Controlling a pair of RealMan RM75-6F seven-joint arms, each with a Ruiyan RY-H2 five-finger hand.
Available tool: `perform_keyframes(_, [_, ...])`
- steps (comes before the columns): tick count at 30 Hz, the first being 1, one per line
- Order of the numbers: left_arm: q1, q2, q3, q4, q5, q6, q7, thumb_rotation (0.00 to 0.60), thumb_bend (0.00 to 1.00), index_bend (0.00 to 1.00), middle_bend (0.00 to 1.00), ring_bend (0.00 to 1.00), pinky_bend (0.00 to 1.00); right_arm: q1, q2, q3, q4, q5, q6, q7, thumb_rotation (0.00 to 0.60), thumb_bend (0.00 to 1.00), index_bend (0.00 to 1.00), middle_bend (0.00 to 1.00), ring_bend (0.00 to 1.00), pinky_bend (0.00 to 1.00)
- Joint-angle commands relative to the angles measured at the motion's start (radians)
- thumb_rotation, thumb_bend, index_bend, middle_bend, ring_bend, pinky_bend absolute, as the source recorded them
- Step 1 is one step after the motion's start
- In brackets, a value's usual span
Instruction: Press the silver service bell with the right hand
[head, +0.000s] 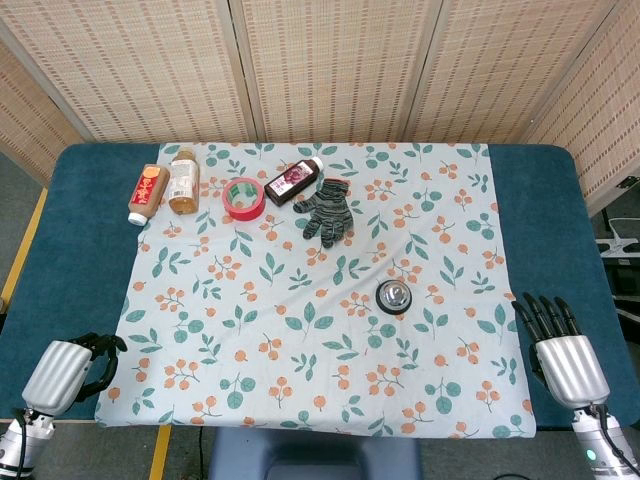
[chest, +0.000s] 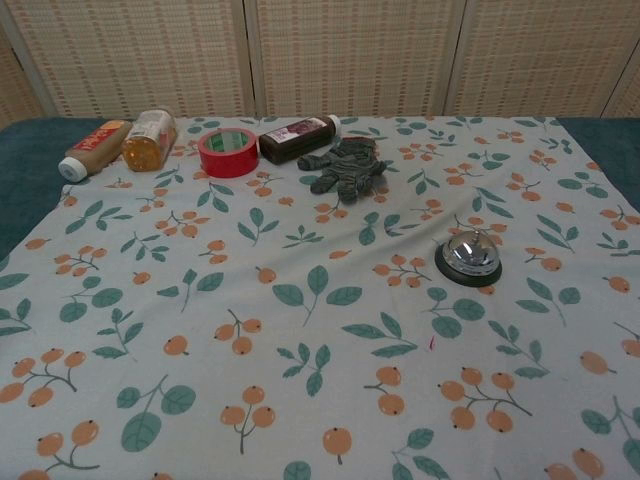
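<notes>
The silver service bell (head: 393, 297) sits on the floral cloth (head: 250, 330), right of centre and toward the near side, with nothing touching it. My right hand (head: 560, 350) rests at the near right corner of the table, just off the cloth's edge on the blue padding (head: 545, 200), fingers straight and apart, holding nothing, well apart from the bell. My left hand (head: 75, 365) is at the near left corner, fingers curled in with nothing in them. Along the far edge I see two bottles (head: 165, 185), a red tape roll (head: 243, 198), a dark bottle (head: 295, 180) and a knitted glove (head: 328, 212).
</notes>
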Motion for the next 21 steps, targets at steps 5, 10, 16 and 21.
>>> perform_keyframes(5, [-0.003,-0.008,-0.002,-0.001,-0.010,-0.014,0.024,0.600,0.56,0.45,0.56,0.51,0.73,-0.002,0.027,0.008,-0.019,-0.005,0.014,0.044,0.600,0.74,0.00,0.00,0.00,0.00])
perform_keyframes(10, [-0.008,-0.014,-0.002,-0.002,-0.011,-0.025,0.037,0.600,0.56,0.45,0.56,0.51,0.73,0.007,0.009,0.011,0.018,-0.029,0.020,0.054,0.600,0.73,0.00,0.00,0.00,0.00])
perform_keyframes(16, [-0.003,-0.010,0.001,-0.001,0.001,-0.006,0.029,0.600,0.56,0.45,0.56,0.51,0.73,0.043,-0.066,0.027,0.131,-0.062,0.012,0.091,0.600,0.74,0.00,0.00,0.00,0.00])
perform_keyframes(21, [-0.004,-0.006,-0.001,0.000,-0.008,-0.011,0.013,0.600,0.56,0.45,0.56,0.51,0.73,0.122,-0.137,0.039,0.236,-0.092,-0.064,0.115,0.600,0.75,0.00,0.00,0.00,0.00])
